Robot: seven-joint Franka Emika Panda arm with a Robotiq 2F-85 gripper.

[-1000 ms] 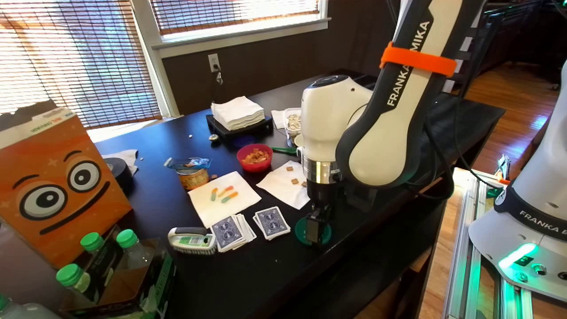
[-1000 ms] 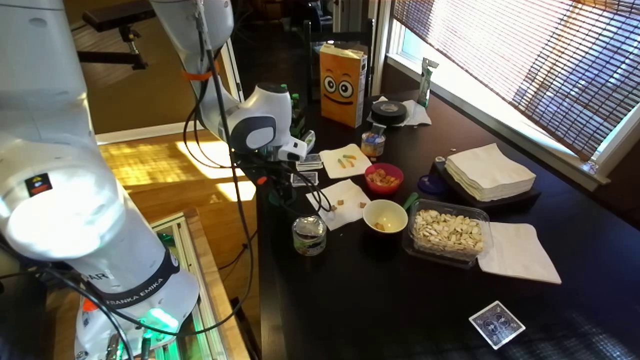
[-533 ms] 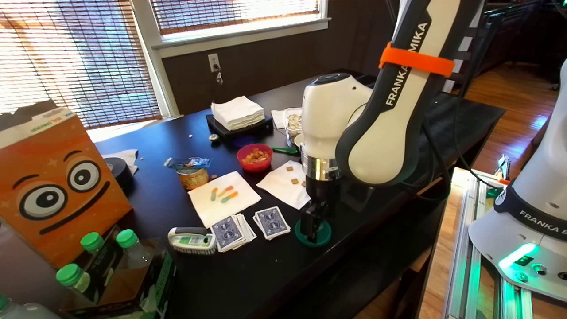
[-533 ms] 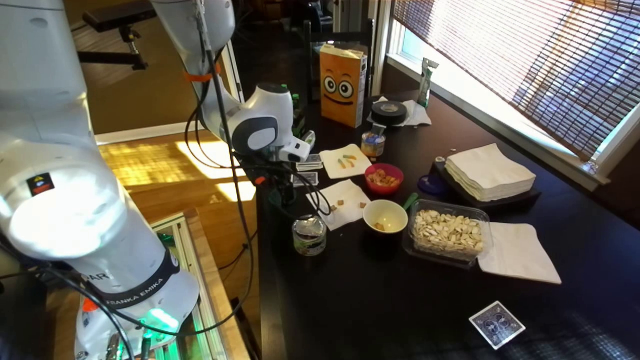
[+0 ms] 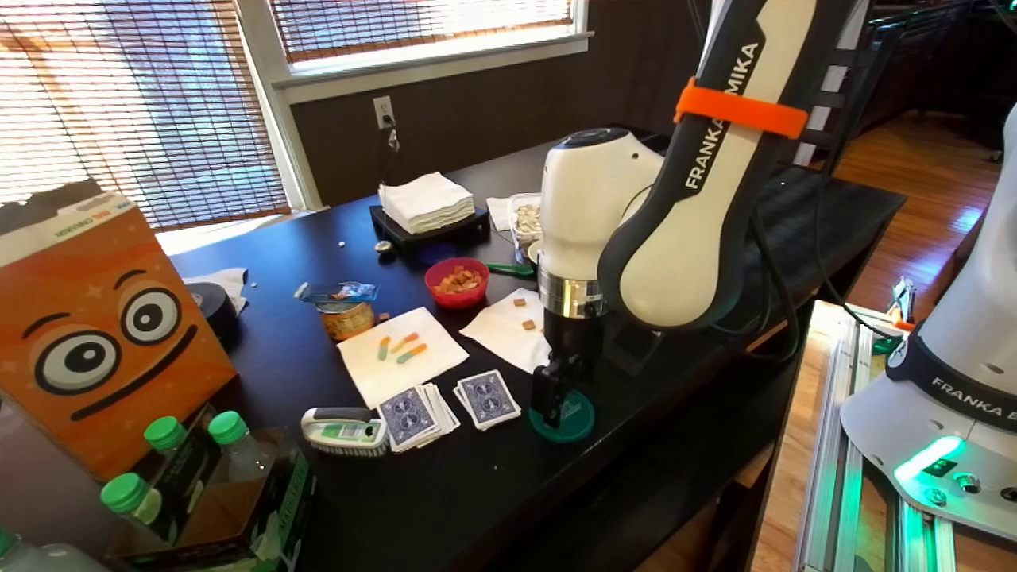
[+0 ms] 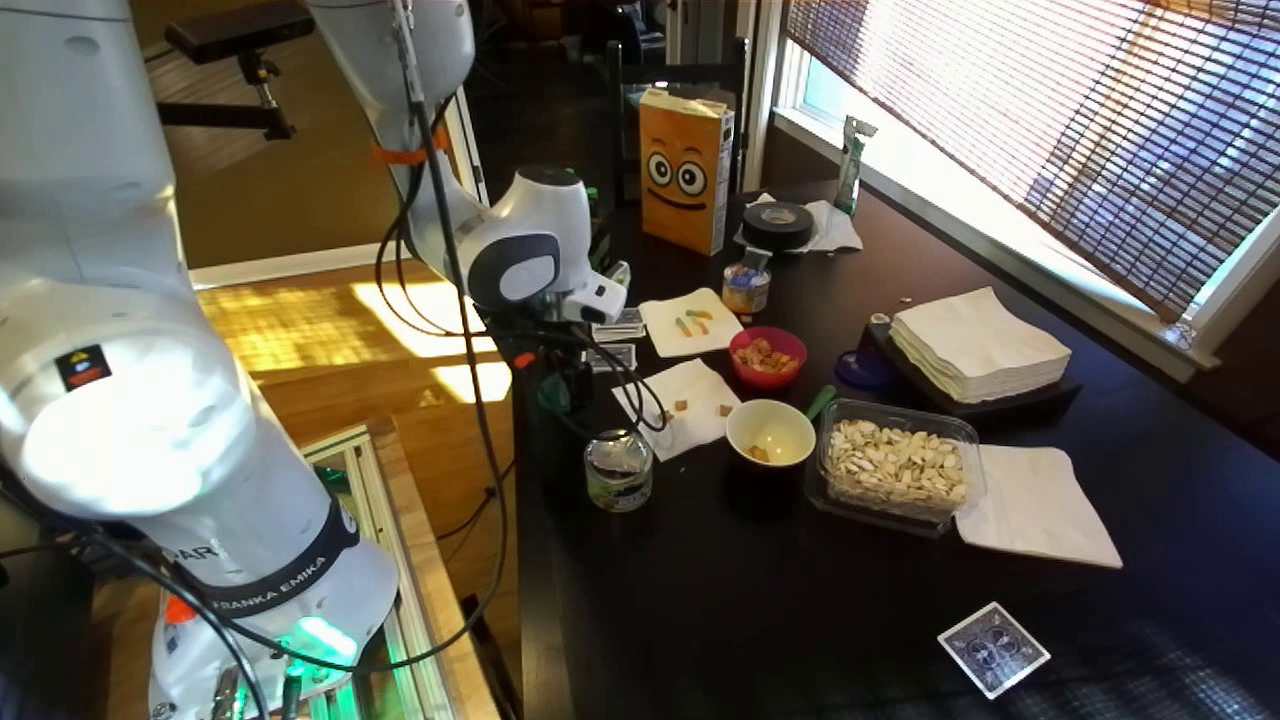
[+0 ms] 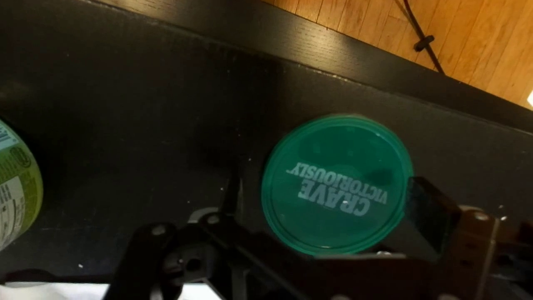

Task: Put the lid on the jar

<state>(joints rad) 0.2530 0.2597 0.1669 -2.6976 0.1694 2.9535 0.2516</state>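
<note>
Green flat round plastic lid (image 7: 337, 185) lies below the black two-jawed hand (image 7: 327, 196), apparently between its spread, unloaded jaws, closer to one than the other.

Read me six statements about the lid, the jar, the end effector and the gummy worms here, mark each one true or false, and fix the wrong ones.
1. The lid lies on the table, apart from the jar. True.
2. The end effector is open. True.
3. The lid has no writing on it. False: it reads "Crave Victoriously".
4. The jar lies on its side. False: it stands upright.
5. Gummy worms lie on a napkin. True.
6. The end effector is gripping the jar. False: it is at the lid, holding nothing.
</note>
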